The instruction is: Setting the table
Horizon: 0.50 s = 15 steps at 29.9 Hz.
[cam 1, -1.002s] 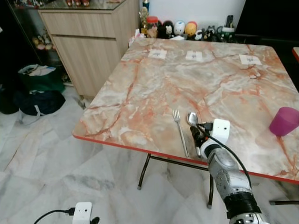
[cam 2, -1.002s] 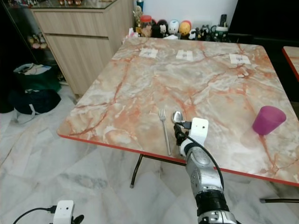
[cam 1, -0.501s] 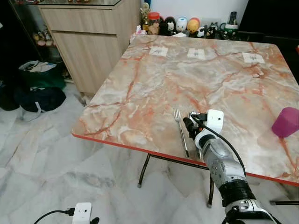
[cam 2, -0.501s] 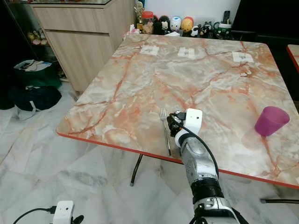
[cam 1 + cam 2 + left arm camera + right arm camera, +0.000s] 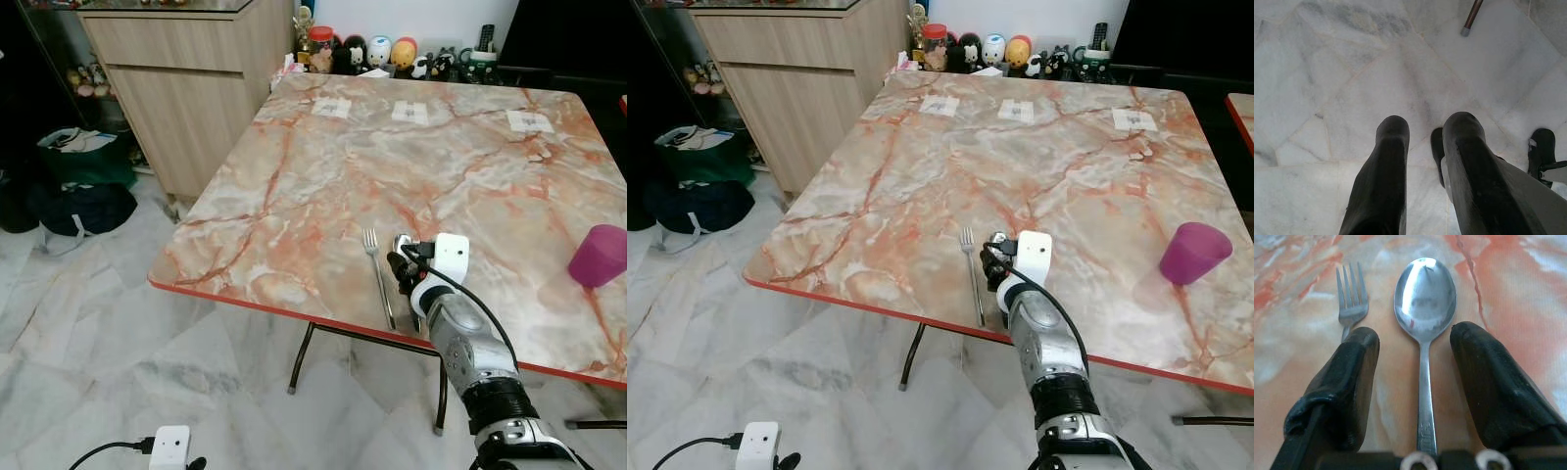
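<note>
With our right gripper (image 5: 1418, 382) spread apart around the shiny steel spoon (image 5: 1424, 308), which lies flat on the pink-veined marble table (image 5: 323, 186) beside the steel fork (image 5: 377, 274), we should lift away straight, leaving both parallel.

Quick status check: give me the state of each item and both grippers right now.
spoon: flat on the table, between the open fingers, not gripped
fork: flat on the table beside the spoon
purple cup: on the table, upright
right gripper: open, straddling the spoon handle
left gripper: open, over the floor
</note>
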Tool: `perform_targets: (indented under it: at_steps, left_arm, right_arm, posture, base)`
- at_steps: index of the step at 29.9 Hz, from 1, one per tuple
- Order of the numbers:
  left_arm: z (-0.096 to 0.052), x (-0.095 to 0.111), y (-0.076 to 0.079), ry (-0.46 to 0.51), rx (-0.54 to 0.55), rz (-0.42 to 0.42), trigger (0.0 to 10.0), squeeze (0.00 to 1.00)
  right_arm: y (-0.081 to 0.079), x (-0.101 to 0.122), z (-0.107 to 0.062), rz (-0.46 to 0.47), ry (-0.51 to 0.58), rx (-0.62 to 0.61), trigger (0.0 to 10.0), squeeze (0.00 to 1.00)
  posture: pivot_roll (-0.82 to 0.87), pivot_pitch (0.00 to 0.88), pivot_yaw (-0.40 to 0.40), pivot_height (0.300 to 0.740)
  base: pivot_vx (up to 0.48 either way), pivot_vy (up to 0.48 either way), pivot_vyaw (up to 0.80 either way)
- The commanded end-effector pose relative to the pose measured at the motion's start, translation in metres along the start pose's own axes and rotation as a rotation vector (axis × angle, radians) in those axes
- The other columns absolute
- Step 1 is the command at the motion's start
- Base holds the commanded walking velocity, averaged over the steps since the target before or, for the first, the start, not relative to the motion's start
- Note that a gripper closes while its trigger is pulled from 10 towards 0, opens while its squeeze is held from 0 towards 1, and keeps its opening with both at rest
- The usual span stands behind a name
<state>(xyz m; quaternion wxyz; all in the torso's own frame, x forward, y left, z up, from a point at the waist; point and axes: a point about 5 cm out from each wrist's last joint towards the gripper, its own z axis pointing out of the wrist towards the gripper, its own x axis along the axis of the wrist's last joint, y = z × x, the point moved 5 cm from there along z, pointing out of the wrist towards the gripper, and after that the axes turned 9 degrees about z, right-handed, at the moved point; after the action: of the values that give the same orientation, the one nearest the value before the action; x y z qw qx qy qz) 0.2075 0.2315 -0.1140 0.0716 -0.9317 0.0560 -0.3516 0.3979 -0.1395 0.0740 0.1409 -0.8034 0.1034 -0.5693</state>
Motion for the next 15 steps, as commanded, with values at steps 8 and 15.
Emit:
perform_targets:
  at_steps: [8, 15]
  left_arm:
    - [-0.003, -0.012, -0.001, -0.03, 0.002, -0.004, 10.0, 0.0]
    - [-0.003, -0.013, 0.001, -0.039, -0.008, 0.0, 10.0, 0.0]
  right_arm:
    - [-0.001, -0.013, 0.0, 0.0, -0.061, 0.007, 10.0, 0.0]
    - [0.009, -0.025, -0.002, -0.005, -0.105, -0.039, 2.7, 0.0]
  posture:
    - [-0.03, 0.093, 0.028, 0.74]
    - [-0.03, 0.096, 0.03, 0.74]
  base:
    - [0.0, 0.0, 0.0]
    - [0.0, 0.0, 0.0]
